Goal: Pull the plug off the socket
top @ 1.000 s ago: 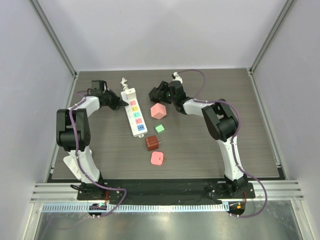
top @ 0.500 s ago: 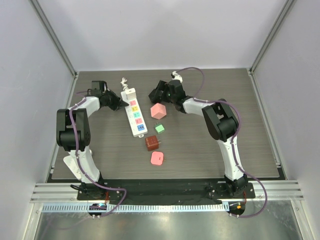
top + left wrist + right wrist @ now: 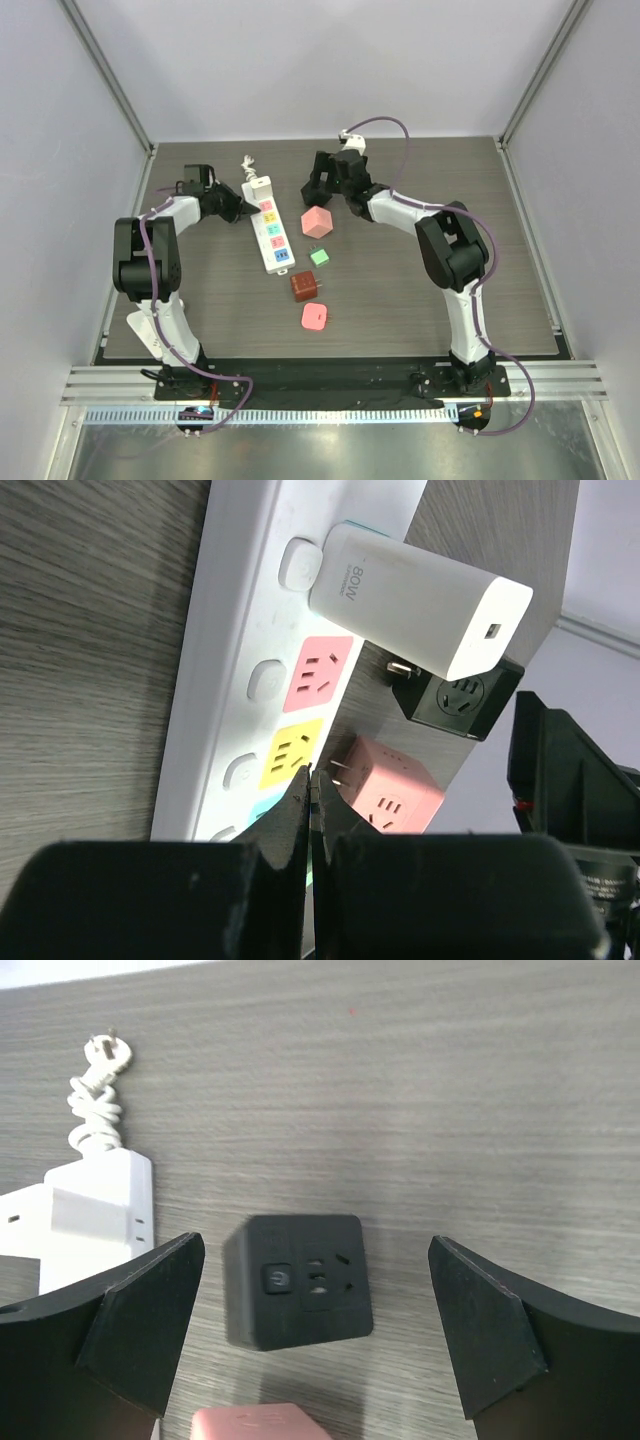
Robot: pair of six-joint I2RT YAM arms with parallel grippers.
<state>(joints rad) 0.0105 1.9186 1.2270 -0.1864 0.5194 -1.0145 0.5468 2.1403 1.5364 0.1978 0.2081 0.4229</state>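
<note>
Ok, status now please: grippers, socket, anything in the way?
Left gripper shut, tips at the socket. Right gripper open above black cube adapter, not holding. White charger plugged in the socket. Pink cube lies close.

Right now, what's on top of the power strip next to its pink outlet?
A white charger stands plugged into the power strip, beside the pink outlet. The outlet under it and its prongs are covered.

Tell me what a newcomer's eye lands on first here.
The long white power strip with its coloured outlets lies left of centre, and a chunky white charger is plugged in at its cord end. Just right of it, the open right claw straddles a black cube, with a pink cube close by. The shut left claw points at the strip's other side.
</note>
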